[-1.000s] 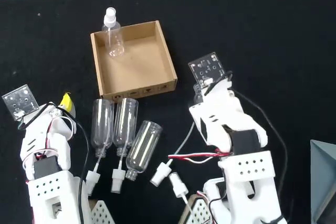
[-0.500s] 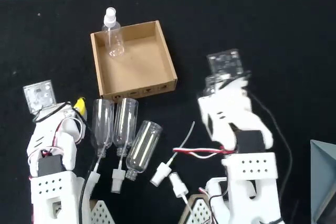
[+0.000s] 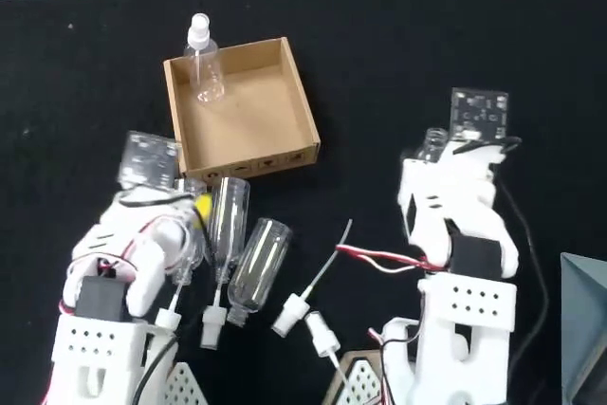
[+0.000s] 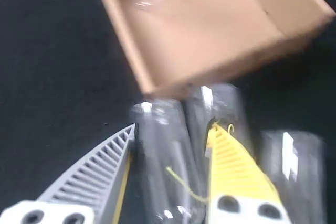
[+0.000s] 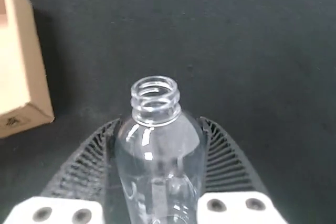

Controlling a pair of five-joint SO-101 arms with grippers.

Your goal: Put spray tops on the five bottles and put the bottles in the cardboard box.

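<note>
tabletop (image 3: 531, 45): only the arms have moved in the last second.

box (image 3: 248, 130): same spot, left of centre toward the far edge. capped bottle (image 3: 203, 68) stands in its far-left corner, unchanged.

right arm (image 3: 455, 225): was just beside the box, has swung out toward the right edge. right claw (image 5: 157, 124) is pinching the open bottle (image 5: 156, 98) by its body, neck pointing away from the claw, no top on it.

left arm (image 3: 123, 253): swung right to the three lying bottles just in front of the box. left claw (image 4: 172, 129) is spread and straddles the leftmost bottle (image 4: 163, 171), with a finger on each side. Can't tell if they touch it.

middle bottle (image 3: 228, 215) and third bottle (image 3: 258, 258): unmoved. third bottle's neck is bare.

loose tops (image 3: 292, 313): two, toward the near edge between the arms, unmoved.

My read: one of five is boxed. The right arm has moved its open bottle clear of the box, probably to get it capped. The left arm looks set up for a pick. It has to clamp without knocking the middle bottle, which lies touching or nearly so.
</note>
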